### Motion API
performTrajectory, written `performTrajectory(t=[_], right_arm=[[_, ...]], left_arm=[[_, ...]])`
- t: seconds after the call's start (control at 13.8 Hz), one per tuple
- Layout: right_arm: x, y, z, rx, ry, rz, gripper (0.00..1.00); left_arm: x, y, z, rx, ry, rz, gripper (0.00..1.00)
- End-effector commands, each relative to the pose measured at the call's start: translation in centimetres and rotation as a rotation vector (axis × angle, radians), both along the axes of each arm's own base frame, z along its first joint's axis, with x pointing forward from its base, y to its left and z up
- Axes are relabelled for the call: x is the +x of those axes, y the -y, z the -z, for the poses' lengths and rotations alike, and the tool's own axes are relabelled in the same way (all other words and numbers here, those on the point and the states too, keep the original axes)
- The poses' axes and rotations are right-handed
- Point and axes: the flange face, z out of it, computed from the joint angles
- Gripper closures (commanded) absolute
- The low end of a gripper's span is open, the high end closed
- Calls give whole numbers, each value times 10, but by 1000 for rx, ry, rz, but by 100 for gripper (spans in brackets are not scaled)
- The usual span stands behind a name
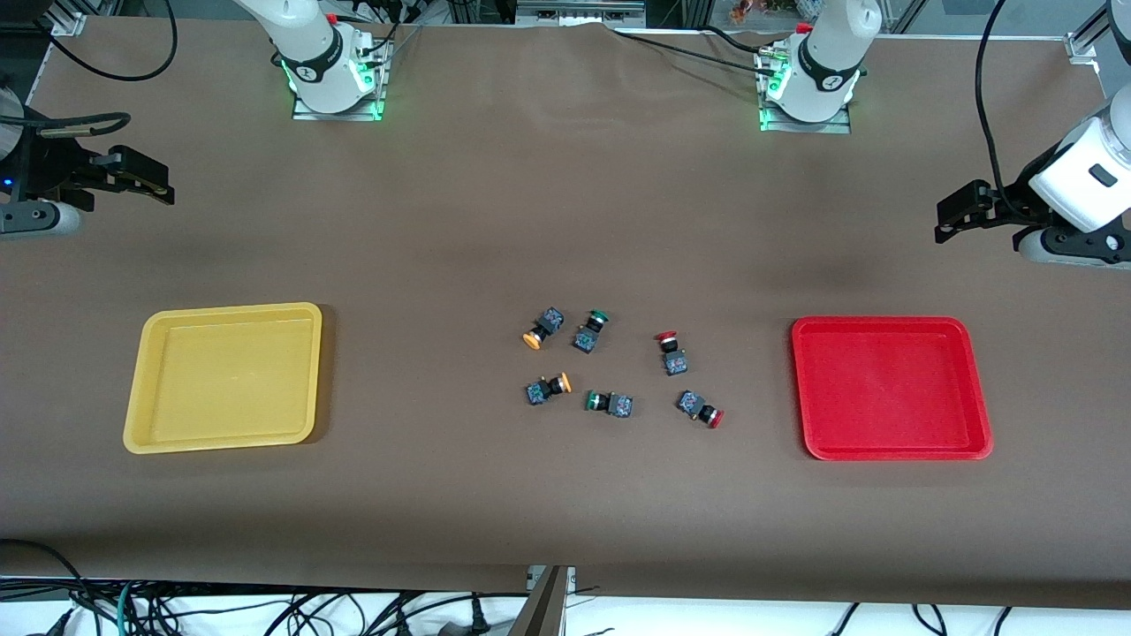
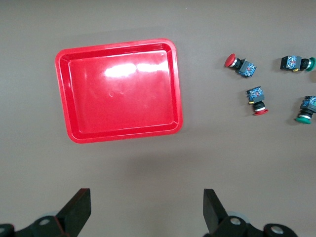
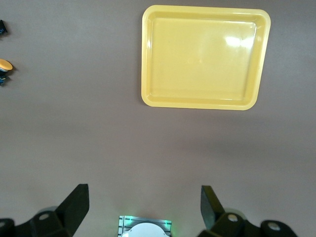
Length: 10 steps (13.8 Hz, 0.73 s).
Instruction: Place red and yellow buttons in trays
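Note:
Two red-capped buttons [image 1: 673, 350] [image 1: 702, 410] and two yellow-capped buttons [image 1: 541, 329] [image 1: 548, 389] lie on the brown table's middle, between the yellow tray [image 1: 225, 380] at the right arm's end and the red tray [image 1: 888, 389] at the left arm's end. Both trays are empty. My left gripper [image 1: 954, 216] is open and empty, raised near the table's edge above the red tray [image 2: 118, 94]. The left wrist view shows both red buttons [image 2: 240, 64] [image 2: 256, 98]. My right gripper [image 1: 150, 181] is open and empty, raised near the yellow tray [image 3: 205, 57]. One yellow button [image 3: 4, 66] shows in the right wrist view.
Two green-capped buttons [image 1: 590, 330] [image 1: 610, 405] lie among the others. The arm bases [image 1: 331, 79] [image 1: 808, 88] stand at the table's edge farthest from the front camera. Cables hang below the edge nearest it.

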Motion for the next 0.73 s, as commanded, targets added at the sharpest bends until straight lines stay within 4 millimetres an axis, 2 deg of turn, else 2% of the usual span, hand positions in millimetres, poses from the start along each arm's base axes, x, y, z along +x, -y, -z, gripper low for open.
performTrajectory(t=[0.0,0.15,0.65], right_arm=[[1,4,-1,-7,5,-14,0],[2,0,-2,-7,11,-19,0],[7,7,2,-8,8,-7,0]], left_arm=[[4,-3,-6,-23,12,-5,0],[4,-3,-6,-23,12,-5,0],[6,0,1,-9,0,2,0]])
